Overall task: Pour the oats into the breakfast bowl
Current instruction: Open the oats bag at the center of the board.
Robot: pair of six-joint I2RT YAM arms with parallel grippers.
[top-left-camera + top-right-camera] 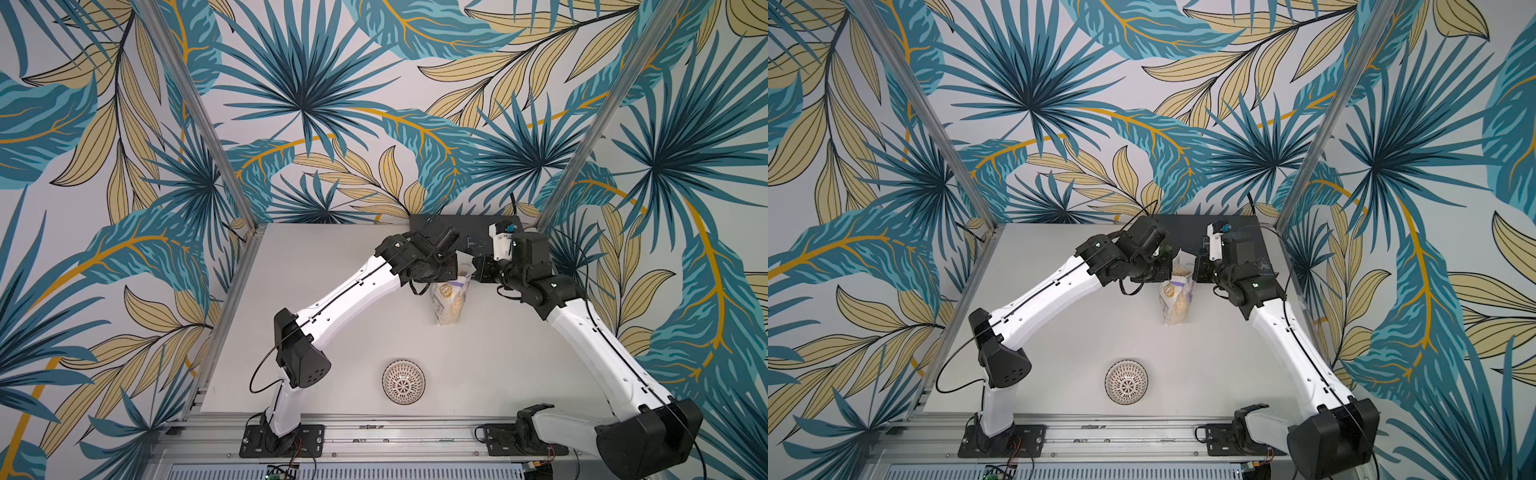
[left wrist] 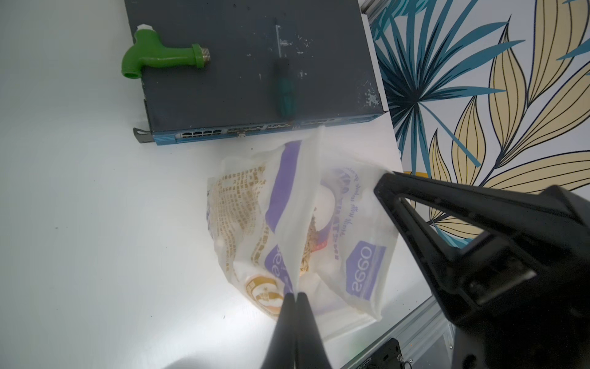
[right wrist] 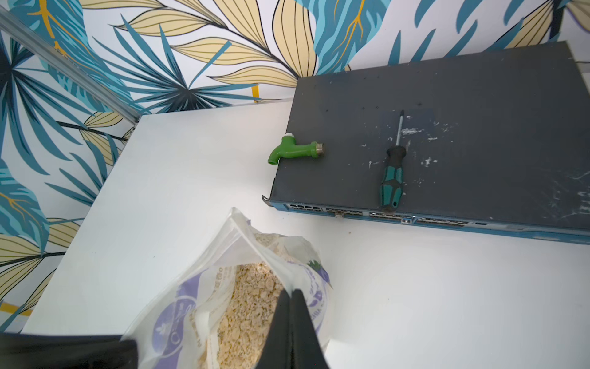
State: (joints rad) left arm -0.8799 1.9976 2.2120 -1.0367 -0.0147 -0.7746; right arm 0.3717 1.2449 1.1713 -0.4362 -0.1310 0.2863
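Toward the front edge, slightly left of everything else in play: the bowl (image 1: 392, 374), patterned inside, empty, no flakes in it.

Gripping 1 lip of the pouch (image 2: 255, 223) with the left tool (image 2: 293, 295), jaws pressed together on the thin plastic.

Standing upright toward the back of the worktop (image 1: 478, 365), between the 2 tools in both top views, well apart from the bowl. Mouth spread open, pale oats (image 3: 249, 303) showing inside.

Pinching the opposite lip with the right tool (image 3: 292, 292), likewise closed tight on plastic and nothing else.

Further right and behind: a dark flat box (image 3: 447, 111) carrying a green tap (image 3: 295, 152) and a screwdriver (image 3: 392, 179), near the pouch but not touching it.

Looks like the opening step: mouth pulled apart, pouring not yet begun.

Next, most likely: open the right tool and let go of its lip, the pouch still standing toward the back. Pouring later calls for a slow tilt, to avoid a rush of loose flakes past the small rim.
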